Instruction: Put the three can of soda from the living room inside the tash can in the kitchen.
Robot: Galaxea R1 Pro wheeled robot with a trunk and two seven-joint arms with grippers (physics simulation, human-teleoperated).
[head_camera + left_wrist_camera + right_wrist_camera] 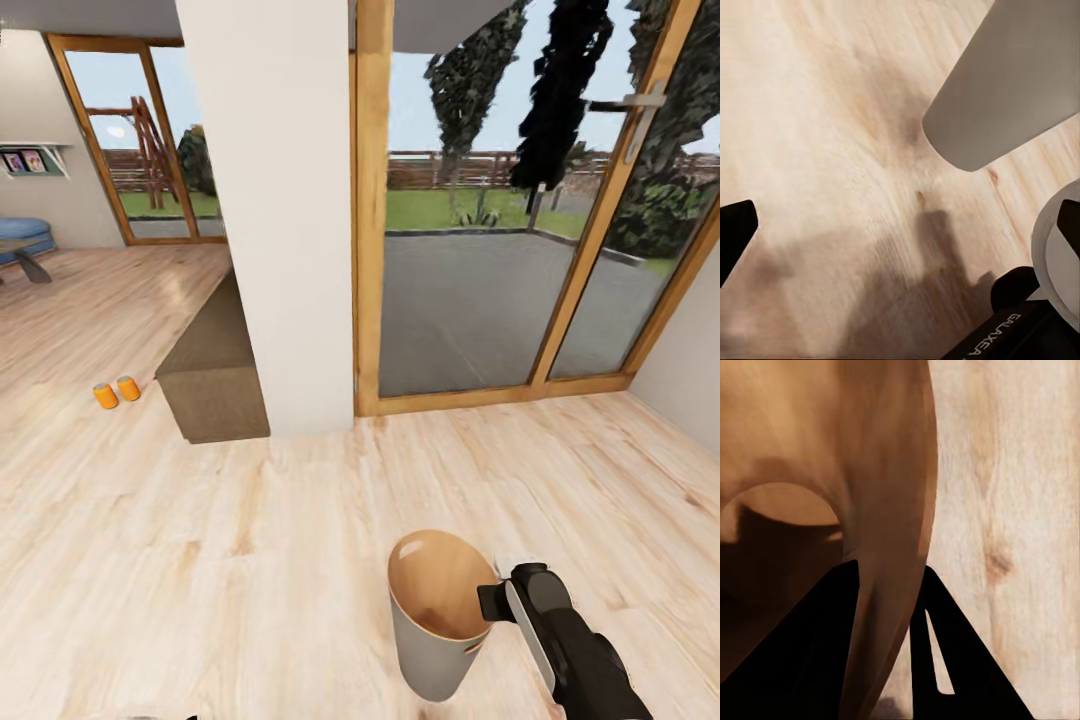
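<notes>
Your right gripper point(492, 598) is clamped on the rim of the small round tapered bin, pale grey outside and tan-brown inside point(437, 612). In the right wrist view one dark finger point(810, 645) sits inside the bin against the tan inner wall point(825, 450) and the other sits outside it, with the rim pinched between them. The bin hangs tilted from that grip, its mouth turned up and toward the glass doors, its grey base point(1009, 82) off the light wood plank floor point(200, 560).

Your left gripper point(900, 225) points down at bare floor, its two black fingertips point(735, 229) set wide apart at opposite edges of the left wrist view with nothing between them. The bin's grey base shows just ahead of it and to its right side.

Two small bright orange cylindrical cans with silver-grey tops point(117, 392) stand upright on the floor, side by side and nearly touching, well away from your right gripper, ahead and far to its left. They are just beside the near end of a low brown-grey bench point(212, 375) that runs along a white square column point(280, 220). Ahead of your right gripper are tall wood-framed glass doors point(480, 250) with a paved terrace and lawn beyond. Far to the left, a blue sofa point(22, 238) shows at the edge of the head view.
</notes>
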